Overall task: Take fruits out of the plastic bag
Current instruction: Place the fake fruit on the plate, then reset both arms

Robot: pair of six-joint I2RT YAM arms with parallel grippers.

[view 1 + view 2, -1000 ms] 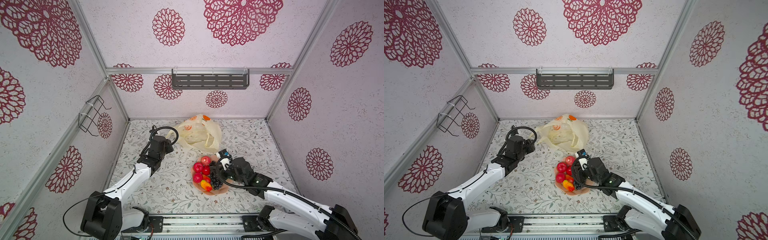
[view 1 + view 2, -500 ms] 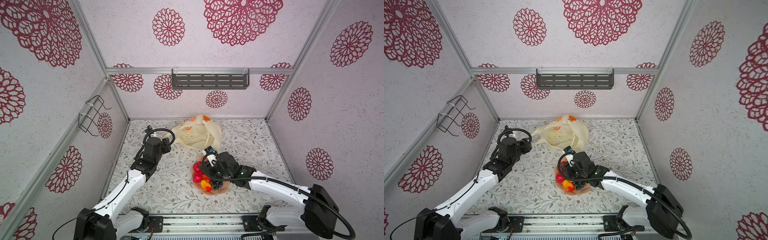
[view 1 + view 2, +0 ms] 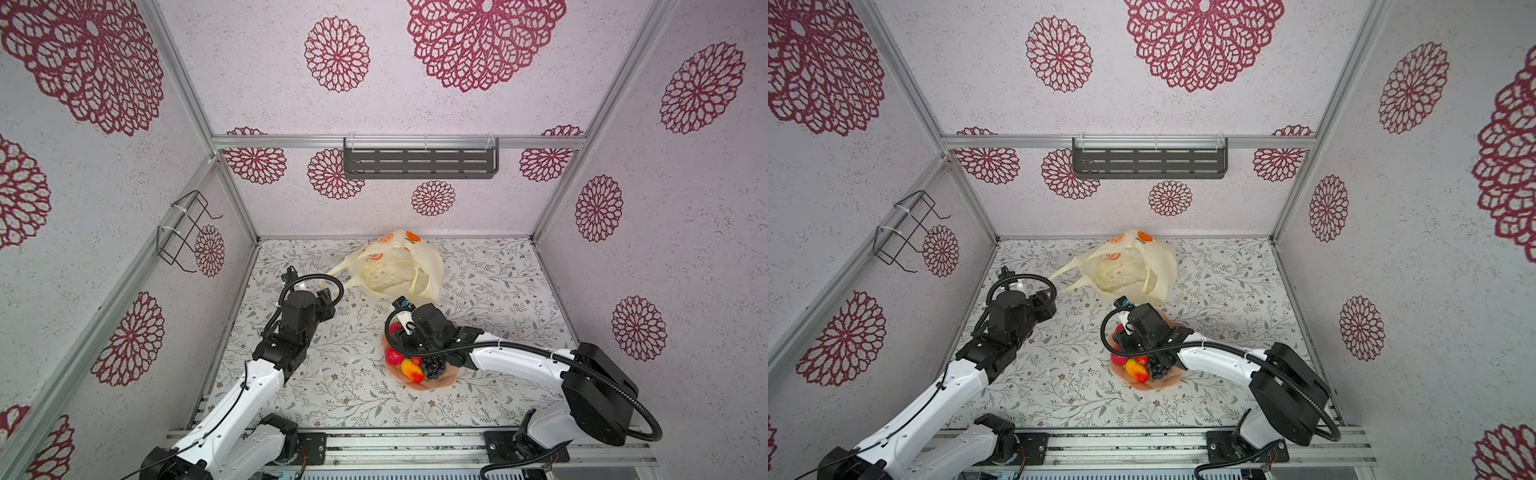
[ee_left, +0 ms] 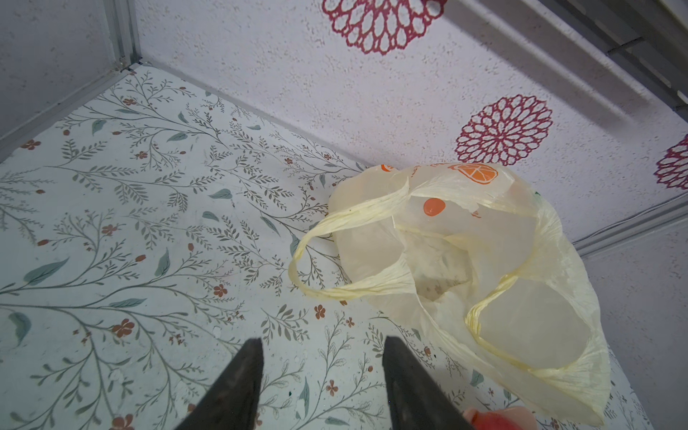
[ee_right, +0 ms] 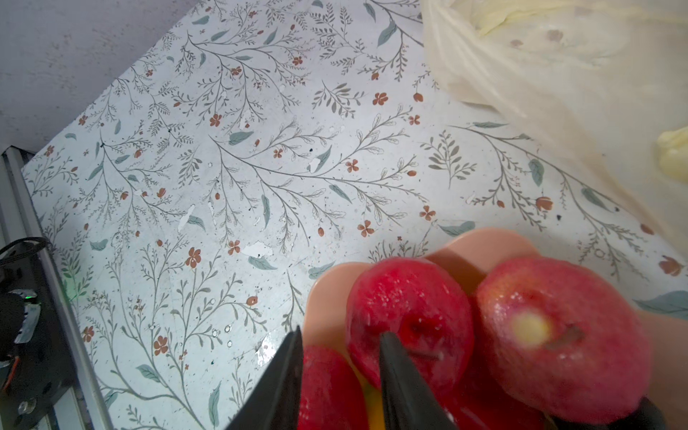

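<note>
Left hand (image 4: 322,340) open near bag (image 4: 540,316); right hand (image 5: 341,333) open, empty, low over fruits (image 5: 558,335) in bowl (image 5: 484,245): a sweep could knock one out.

No legible text, labels, brand marks or numbers in any view, plastic bag (image 3: 395,272) carries orange citrus prints only, without lettering

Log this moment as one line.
left hand open, empty, facing bag, not touching | right hand open, empty, over fruits in bowl | no fruit seen inside bag
</note>
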